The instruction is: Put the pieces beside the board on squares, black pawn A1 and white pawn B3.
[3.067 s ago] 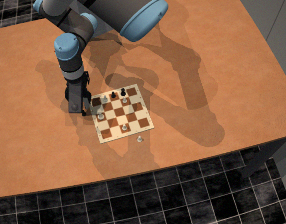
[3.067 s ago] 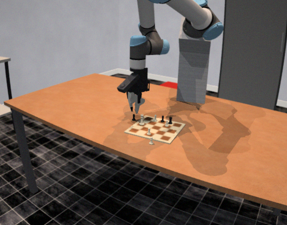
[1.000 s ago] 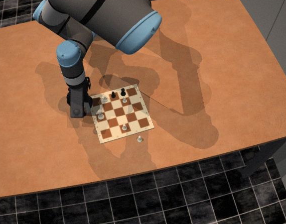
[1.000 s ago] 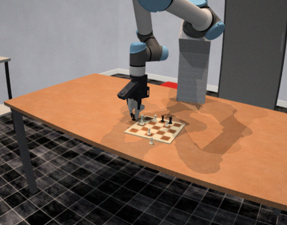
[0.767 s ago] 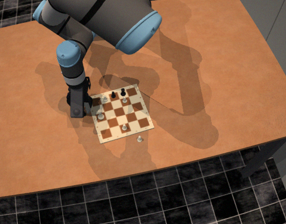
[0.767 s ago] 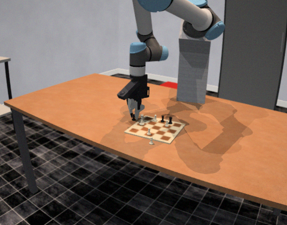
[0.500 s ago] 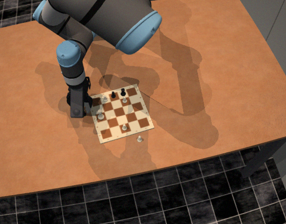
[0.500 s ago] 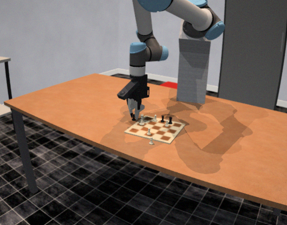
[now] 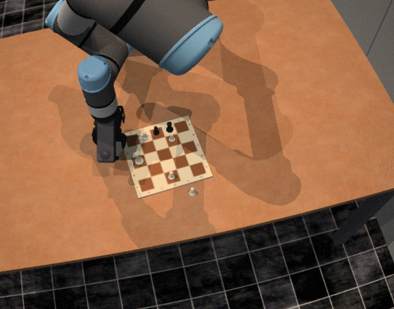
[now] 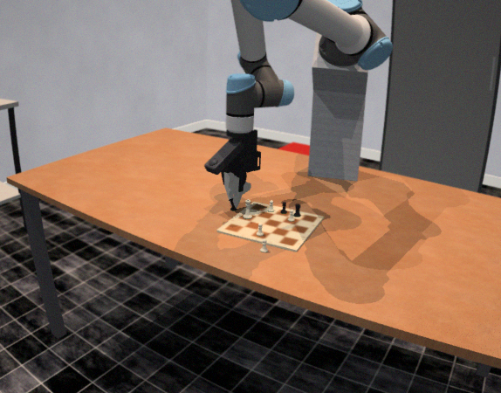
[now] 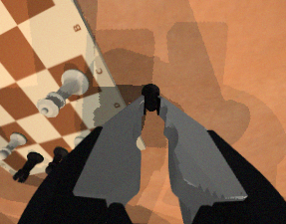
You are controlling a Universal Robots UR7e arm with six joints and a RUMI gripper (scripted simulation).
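The tool (image 11: 151, 110) is clenched on the black pawn (image 11: 150, 96), which is seen at the centre of the wrist view, just off the board (image 11: 109, 80) near its lettered edge and, it seems, not yet lifted from the surface (image 9: 300, 117). The white pawn (image 9: 192, 191) is left standing on the surface just below the board's lower right corner in the top view. Neither placement is judged done: A1 and B3 are both yet to be filled.
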